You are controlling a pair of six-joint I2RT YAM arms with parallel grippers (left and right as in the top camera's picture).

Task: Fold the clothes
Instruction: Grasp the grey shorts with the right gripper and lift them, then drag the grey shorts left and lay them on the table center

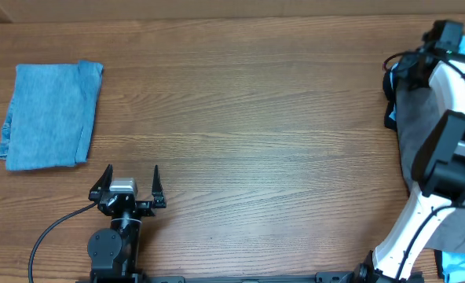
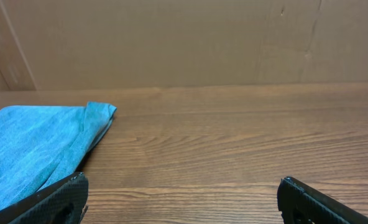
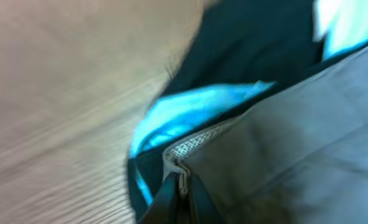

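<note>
**Two claws, one at work on the clothes**

Two arms stand at a table [image 1: 256, 134] of brown wood-grain laminate, the grain running side to side. Behind it, in the left wrist view, rises a plain tan wall [image 2: 171, 43] like cardboard, with a crease or two.

At the far left corner lies the denim [image 1: 48, 118], folded into a neat rectangle, flat on the wood. The left claw [image 1: 130, 182] hovers well above the table near the front edge, just short of the denim, fingers spread wide and grasping nothing.

The other clothes are heaped at the right edge, under the white right arm. The grey garment [image 1: 411, 118] lies on top; a light-blue cloth [image 3: 190, 109] and a dark cloth [image 3: 252, 43] peek out beneath it. The right wrist view is blurred, yet the right claw [image 3: 174, 196] shows clenched on the grey garment's edge, at a pale stitched hem.
</note>
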